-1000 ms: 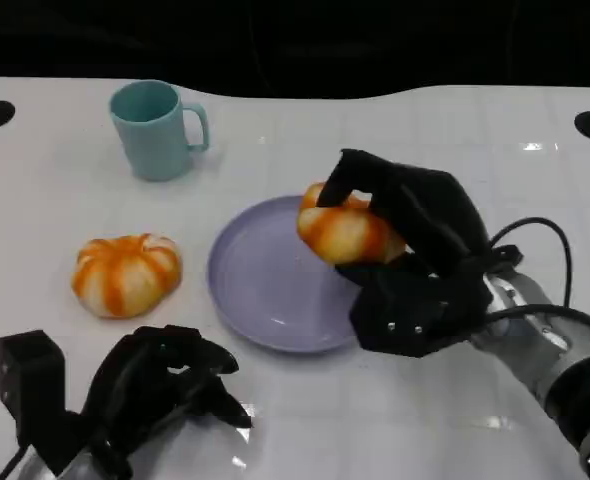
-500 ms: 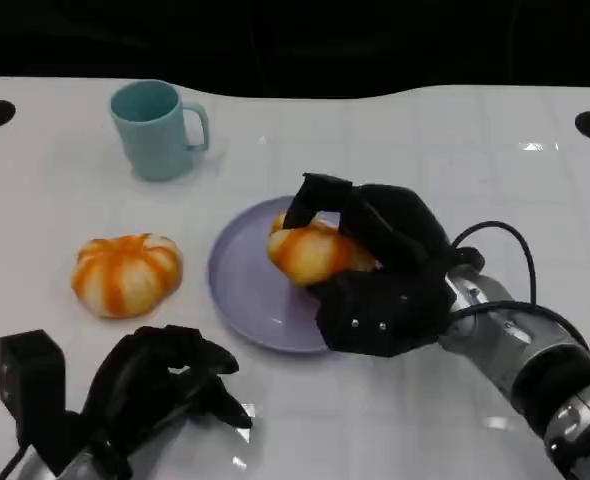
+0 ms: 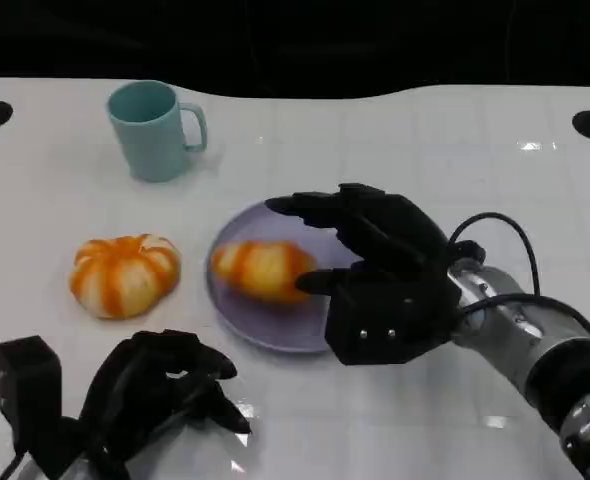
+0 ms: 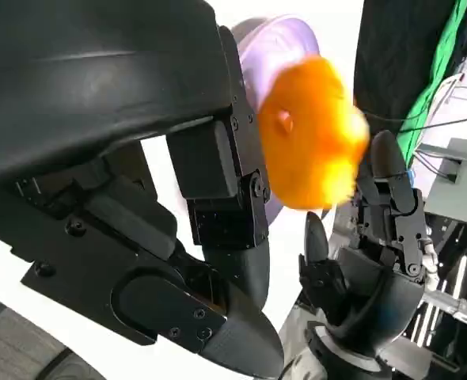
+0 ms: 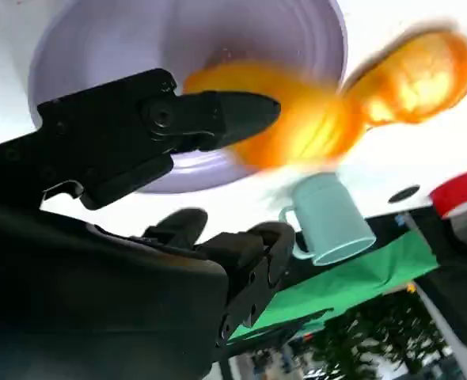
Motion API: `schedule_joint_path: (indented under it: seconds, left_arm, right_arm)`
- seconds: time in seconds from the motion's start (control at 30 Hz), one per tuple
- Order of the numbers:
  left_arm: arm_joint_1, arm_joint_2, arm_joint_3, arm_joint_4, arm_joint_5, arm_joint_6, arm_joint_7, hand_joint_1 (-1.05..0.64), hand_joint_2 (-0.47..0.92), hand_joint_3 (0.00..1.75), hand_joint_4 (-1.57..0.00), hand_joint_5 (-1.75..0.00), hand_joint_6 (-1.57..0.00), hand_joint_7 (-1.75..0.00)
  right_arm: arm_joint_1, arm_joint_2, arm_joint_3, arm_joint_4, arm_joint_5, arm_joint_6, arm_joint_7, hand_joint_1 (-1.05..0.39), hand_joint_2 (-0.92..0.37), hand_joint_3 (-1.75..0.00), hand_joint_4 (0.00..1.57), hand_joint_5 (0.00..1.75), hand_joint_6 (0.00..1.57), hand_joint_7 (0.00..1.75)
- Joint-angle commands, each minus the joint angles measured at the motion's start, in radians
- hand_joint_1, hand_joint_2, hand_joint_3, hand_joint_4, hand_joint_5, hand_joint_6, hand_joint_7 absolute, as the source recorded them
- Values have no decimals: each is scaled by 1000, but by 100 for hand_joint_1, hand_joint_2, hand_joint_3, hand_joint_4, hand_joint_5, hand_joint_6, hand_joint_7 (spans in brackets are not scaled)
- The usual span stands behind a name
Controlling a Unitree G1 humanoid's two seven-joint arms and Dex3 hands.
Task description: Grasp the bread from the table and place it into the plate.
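Soft, light bread [image 3: 261, 269] lies on the plate [image 3: 237, 316], right hand [image 3: 380, 275] fingers [image 3: 305, 205] spread wide, holding nothing.

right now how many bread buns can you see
2. One bread bun lies on the purple plate, just beyond the fingers of the right robot hand, which are spread. The other bun sits on the table left of the plate.
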Motion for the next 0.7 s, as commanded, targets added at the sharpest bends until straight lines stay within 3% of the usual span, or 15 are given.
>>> schedule_joint_path:
  seconds: [0.03, 0.33, 0.37, 0.5, 0.57, 0.6, 0.7]
  left_arm:
    - [27, 10, -2, -3, 5, 14, 9, -105, 77, 0, -155, -50, -157, -19]
    - [43, 8, -4, -30, 1, 26, 12, -105, 78, 0, -155, -50, -157, -20]
    - [44, 8, -3, -31, -1, 28, 10, -105, 78, 0, -155, -50, -157, -20]
    - [55, 4, -6, -52, 4, 38, 26, -105, 77, 0, -157, -50, -157, -21]
    - [60, 6, -8, -57, 6, 34, 21, -105, 78, 1, -156, -49, -157, -21]
    - [62, 6, -8, -61, 8, 36, 23, -105, 78, 1, -157, -49, -157, -21]
    - [68, 7, -13, -76, 15, 46, 37, -105, 78, 1, -157, -50, -157, -23]
  right_arm:
    - [33, -39, 1, -80, 5, 18, 61, -82, -92, -42, 0, 34, 21, 0]
    - [175, -109, -57, -318, 55, -6, 85, -77, -92, -37, 11, 44, 31, 5]
    - [209, -113, -78, -366, 84, -8, 94, -71, -92, -35, 24, 54, 40, 9]
    - [348, -100, -167, -532, 280, -15, 182, -60, -92, -33, 44, 88, 61, 17]
    - [435, -90, -207, -631, 418, -17, 248, -56, -92, -34, 49, 112, 71, 26]
    - [473, -88, -223, -679, 469, -9, 274, -55, -92, -35, 49, 126, 68, 42]
    - [561, -85, -254, -788, 550, 22, 319, -52, -92, -32, 52, 138, 58, 79]
